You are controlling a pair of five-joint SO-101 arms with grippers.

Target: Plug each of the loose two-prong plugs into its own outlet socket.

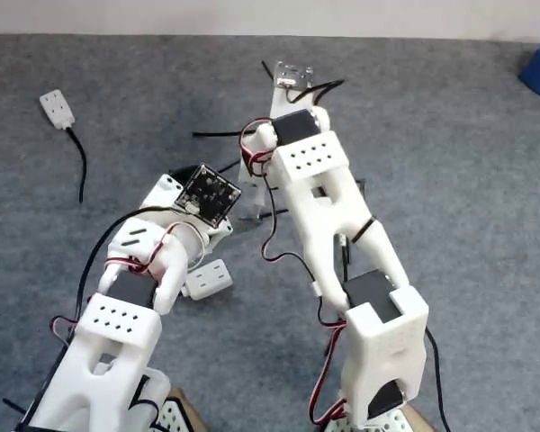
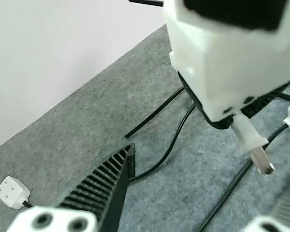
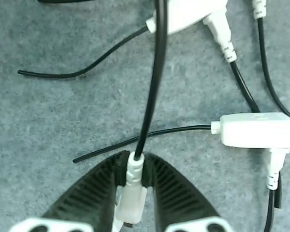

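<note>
Over tabletop (image 1: 468, 162): grey, fuzzy carpet-like weave, thin black cords (image 3: 87, 67) trailing across it.
Right fingers (image 3: 99, 191): black, ribbed, closed on plug (image 3: 131, 195).
Left fingers (image 2: 106, 186): black, ribbed, spread wide above tabletop.
Socket (image 3: 258, 129): white rounded plastic block, near right fingers.
Far socket (image 1: 57, 108): white block, well apart.
Plug: slim white moulding, metal prong, pinched between right fingers.
</note>
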